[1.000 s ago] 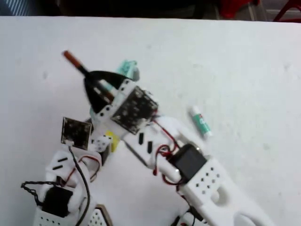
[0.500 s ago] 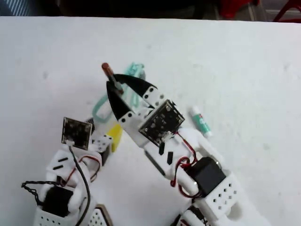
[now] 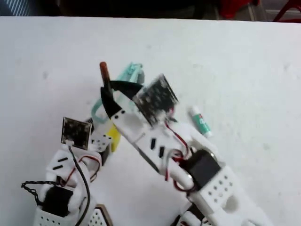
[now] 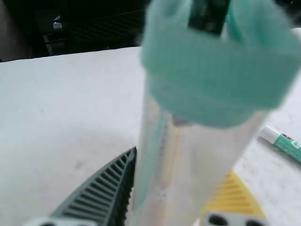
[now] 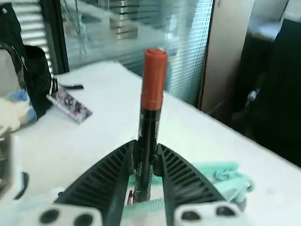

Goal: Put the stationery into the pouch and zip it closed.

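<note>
Pouch (image 4: 211, 80): teal-rimmed, clear-bodied, left of centre in the high view, pinched by the left gripper (image 4: 183, 165). Marker (image 5: 151, 113): red-brown cap up, clamped upright in the right gripper (image 5: 146, 150), close over the pouch's rim. Glue stick (image 3: 201, 121): loose on the table (image 3: 244, 56), right of centre. Risk: the marker's lower end may catch the soft rim and miss the mouth, or drag the pouch from its hold.
</note>
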